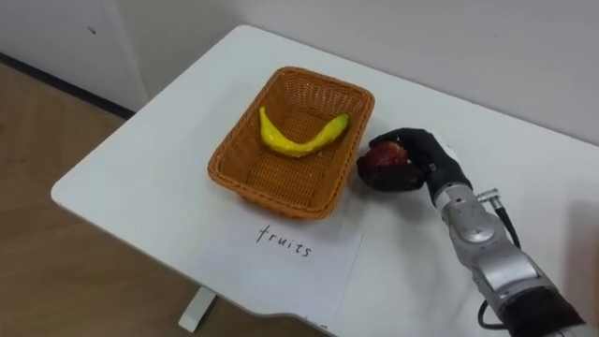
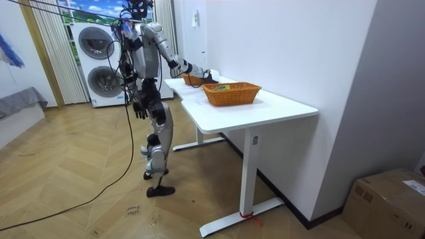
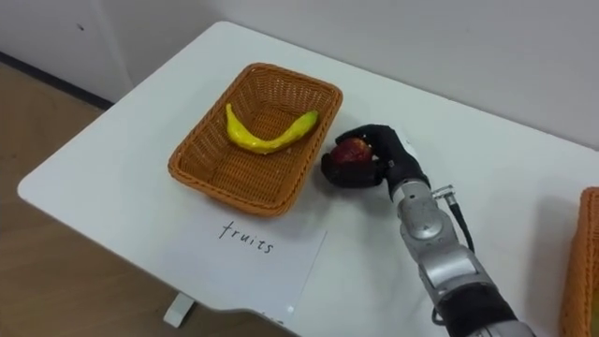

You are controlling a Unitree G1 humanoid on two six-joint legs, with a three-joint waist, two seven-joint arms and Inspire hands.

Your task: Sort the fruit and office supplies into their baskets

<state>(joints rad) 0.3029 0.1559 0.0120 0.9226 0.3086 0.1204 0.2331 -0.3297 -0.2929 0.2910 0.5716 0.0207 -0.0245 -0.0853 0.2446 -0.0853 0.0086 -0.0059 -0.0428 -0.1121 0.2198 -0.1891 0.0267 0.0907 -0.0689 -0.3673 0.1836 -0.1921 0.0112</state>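
A woven fruit basket (image 1: 245, 174) (image 3: 202, 167) stands on the white table (image 1: 140, 178) with a yellow banana (image 1: 299, 137) (image 3: 265, 134) lying inside it. Just right of the basket's right rim, my right hand (image 1: 423, 161) (image 3: 388, 154) is curled around a red apple (image 1: 384, 155) (image 3: 350, 151), low over the tabletop. In the room view I stand at the table's long side with the right arm (image 2: 182, 67) stretched out over it. My left hand (image 2: 138, 107) hangs at my side.
A paper label (image 1: 290, 248) reading "fruits" lies in front of the basket. A second woven basket (image 3: 588, 262) (image 2: 232, 93) sits at the table's right. Two washing machines (image 2: 98, 63) stand behind me. A cardboard box (image 2: 392, 199) rests on the floor.
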